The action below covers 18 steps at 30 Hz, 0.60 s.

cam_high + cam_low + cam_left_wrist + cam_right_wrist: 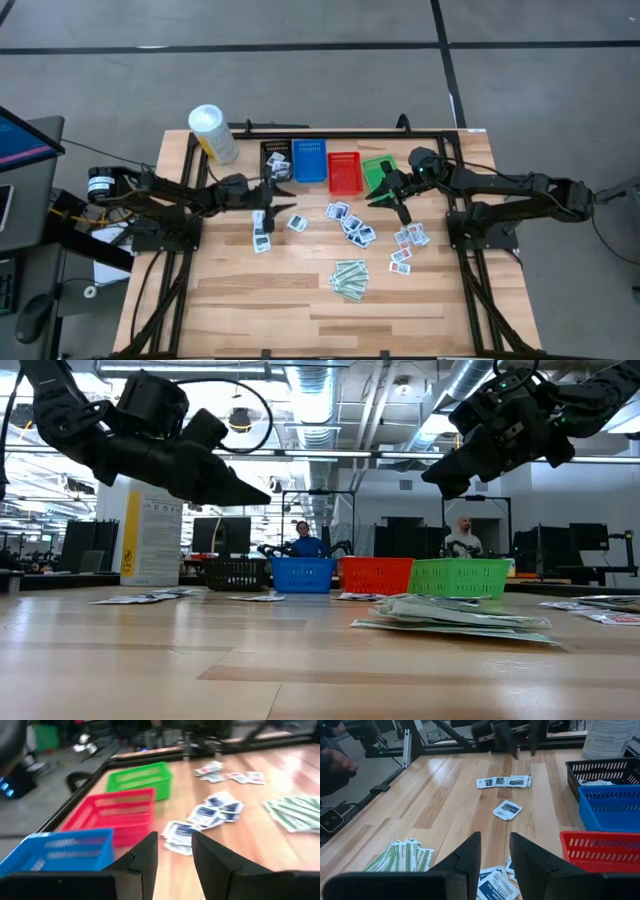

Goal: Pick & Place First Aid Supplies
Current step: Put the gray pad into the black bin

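The first aid supplies lie flat on the wooden table. White packets (262,230) lie at the left, more packets (350,222) in the middle, and others (408,245) at the right. Pale-green strips (350,278) are heaped nearer the front. My left gripper (290,190) hovers open and empty above the table, in front of the black basket (277,160); past its fingers I see packets (210,812). My right gripper (400,208) hangs open and empty in front of the green basket (378,172), above packets (495,882).
Black, blue (309,160), red (344,172) and green baskets stand in a row along the far side. A tall white tub (212,133) stands at the far left corner. A dark metal frame (330,132) borders the table. People sit in the room beyond.
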### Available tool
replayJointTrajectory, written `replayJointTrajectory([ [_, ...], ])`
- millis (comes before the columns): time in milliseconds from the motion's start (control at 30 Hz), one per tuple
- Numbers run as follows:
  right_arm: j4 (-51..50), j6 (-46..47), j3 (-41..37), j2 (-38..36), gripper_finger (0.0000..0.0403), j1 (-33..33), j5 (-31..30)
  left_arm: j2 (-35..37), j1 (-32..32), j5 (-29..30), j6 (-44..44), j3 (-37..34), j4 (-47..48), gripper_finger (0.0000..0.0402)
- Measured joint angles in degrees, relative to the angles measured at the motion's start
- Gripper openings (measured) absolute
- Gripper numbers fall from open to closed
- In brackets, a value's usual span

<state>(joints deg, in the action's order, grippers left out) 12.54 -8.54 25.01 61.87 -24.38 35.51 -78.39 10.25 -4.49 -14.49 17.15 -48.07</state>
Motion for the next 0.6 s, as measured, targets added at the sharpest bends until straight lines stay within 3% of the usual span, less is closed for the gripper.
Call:
replayJointTrajectory([
  [267, 0.0, 0.0, 0.0, 0.0, 0.0098, 0.0, 0.0, -1.0, -5.1, 1.7, 2.6, 0.0, 0.0, 0.0118],
  [600, 0.1, 0.0, 0.0, 0.0, 0.0098, 0.0, 0.0, -13.7, -6.9, 5.7, 2.7, 2.0, -1.9, 0.0118],
])
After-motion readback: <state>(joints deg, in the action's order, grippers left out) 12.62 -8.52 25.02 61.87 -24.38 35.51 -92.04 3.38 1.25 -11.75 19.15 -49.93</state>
